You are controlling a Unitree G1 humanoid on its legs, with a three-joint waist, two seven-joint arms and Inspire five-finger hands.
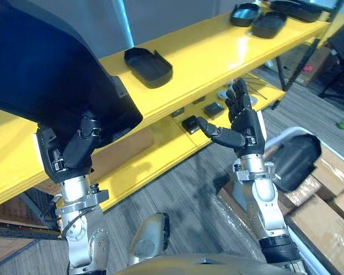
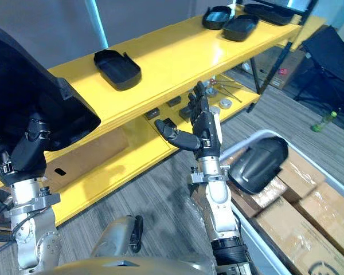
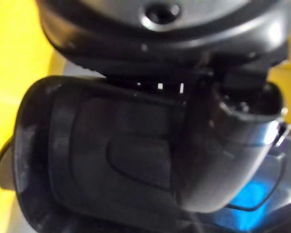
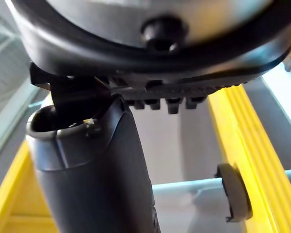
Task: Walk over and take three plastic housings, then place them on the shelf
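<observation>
Left hand [image 1: 79, 146] curled round large black housing [image 1: 46, 69]; bare shelf [image 1: 218, 48] at 1 o'clock; right hand [image 1: 246, 129] spread, empty.

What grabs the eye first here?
The large black housing gripped by the left hand, held over the near end of the yellow shelf. Next, the right hand, open and empty, raised before the shelf's edge. Another housing lies mid-shelf on the top board, with more housings at its far end.
</observation>
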